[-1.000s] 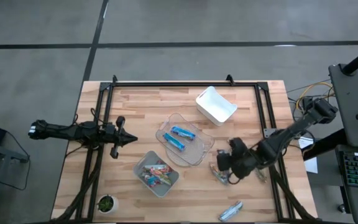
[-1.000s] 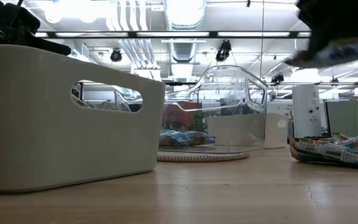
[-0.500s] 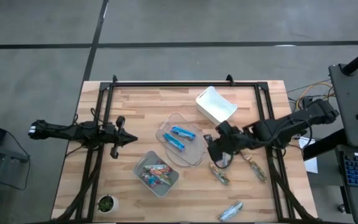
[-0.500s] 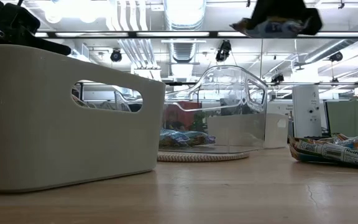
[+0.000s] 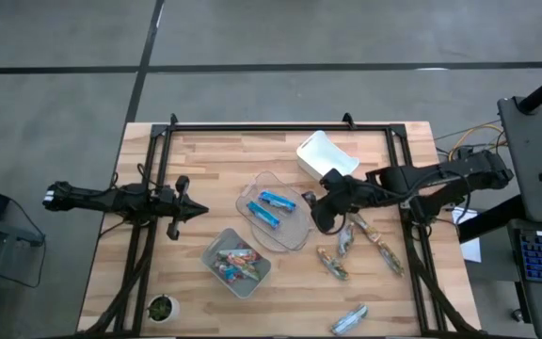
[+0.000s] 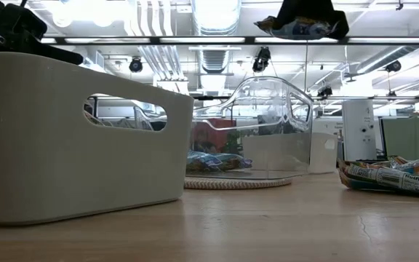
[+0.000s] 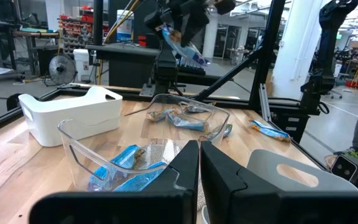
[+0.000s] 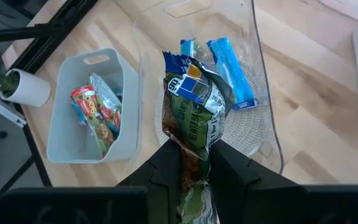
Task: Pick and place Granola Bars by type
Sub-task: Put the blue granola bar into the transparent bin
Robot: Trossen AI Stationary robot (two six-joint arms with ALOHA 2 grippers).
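Right tool (image 8: 194,158) clamping green-brown wrapped bar (image 8: 194,102); your white bin (image 5: 327,157) at 12 o'clock unfilled, five bars left on tabletop (image 5: 205,160).

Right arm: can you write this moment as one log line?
right end effector: shut on green bar | above clear bin rim | left end effector: shut, waiting at table's left | white bin: empty
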